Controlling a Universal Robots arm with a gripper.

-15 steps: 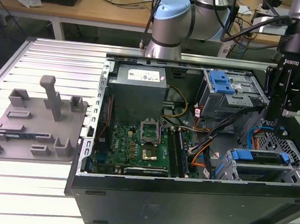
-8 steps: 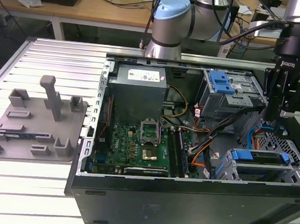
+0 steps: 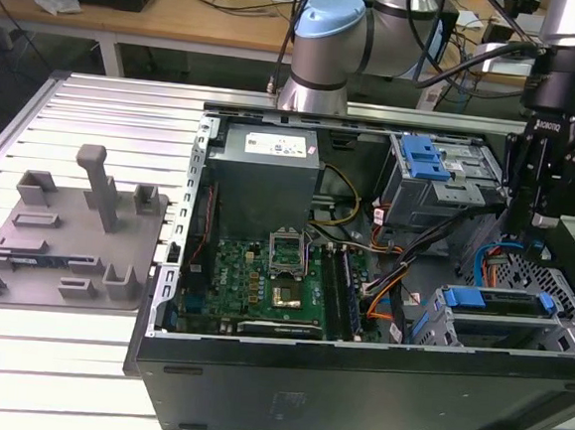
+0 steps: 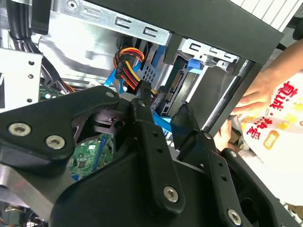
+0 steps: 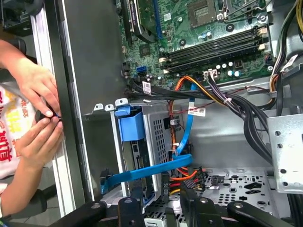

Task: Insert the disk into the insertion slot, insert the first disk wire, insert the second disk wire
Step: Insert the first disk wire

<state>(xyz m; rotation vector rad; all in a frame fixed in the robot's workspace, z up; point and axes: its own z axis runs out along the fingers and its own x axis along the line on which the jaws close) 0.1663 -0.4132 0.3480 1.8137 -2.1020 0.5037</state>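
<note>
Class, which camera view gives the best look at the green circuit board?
The exterior view: nearly the whole circuit board lies in sight inside the case. The first wrist view takes in one end of it with the memory slots; the second wrist view catches a small green patch.

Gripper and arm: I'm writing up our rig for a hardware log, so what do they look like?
The robot arm is silver tubing with a pale blue rounded joint cap; black cables loop beside it. The black gripper has two slim fingers, jointed bars fixed with silver screws, on a blocky black body.
</note>
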